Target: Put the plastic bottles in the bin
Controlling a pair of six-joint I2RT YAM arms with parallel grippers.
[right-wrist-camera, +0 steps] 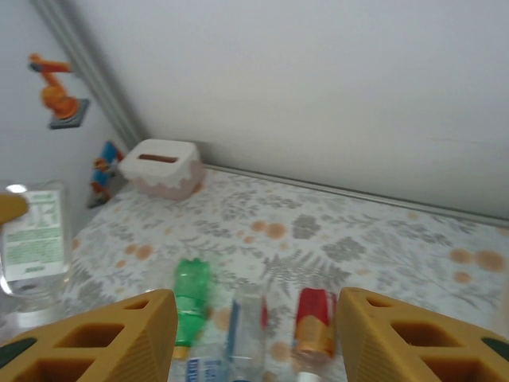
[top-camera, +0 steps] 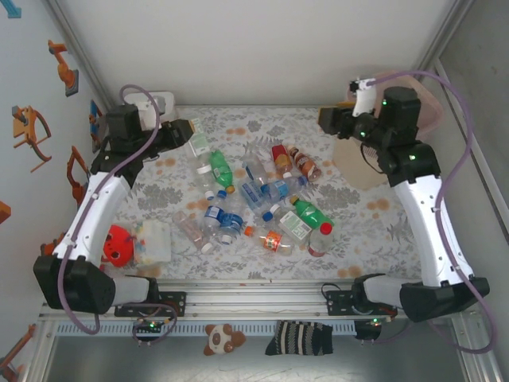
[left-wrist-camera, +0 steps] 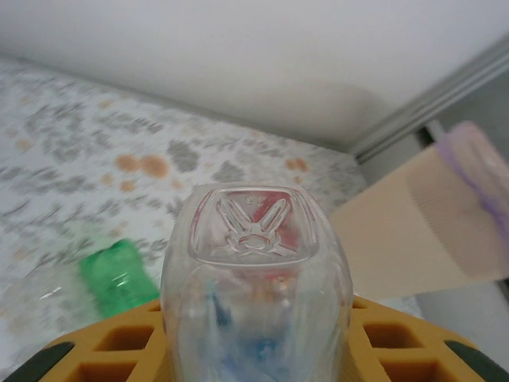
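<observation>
Here, left jaws: closed on a clear bottle [left-wrist-camera: 254,310], whose square base faces the wrist camera between the orange fingers [left-wrist-camera: 119,342].
Held bottle, place: over the far left part of the surface [top-camera: 374,227], close to the far edge; it has a white-and-green label on its side.
Right jaws: parted wide with nothing between them, hanging over the far right part of the surface and facing the far left corner.
Bin [top-camera: 355,165]: at the far right corner, beige with a pink liner at the rim, largely hidden behind the right arm [top-camera: 417,187], well apart from the held bottle.
Plastic bottles [top-camera: 254,195]: a loose heap lying on their sides across the middle of the surface, some clear with blue caps, some red-labelled, several overlapping.
Green bottle [top-camera: 220,169]: at the left side of the heap, near the held bottle.
Second green bottle [top-camera: 312,213]: at the near right side of the heap, a red cap just beside it.
Tissue box [right-wrist-camera: 163,167]: white and pink, in the far left corner.
Clear container [top-camera: 151,243]: by the near left corner, a red toy [top-camera: 118,243] against it.
</observation>
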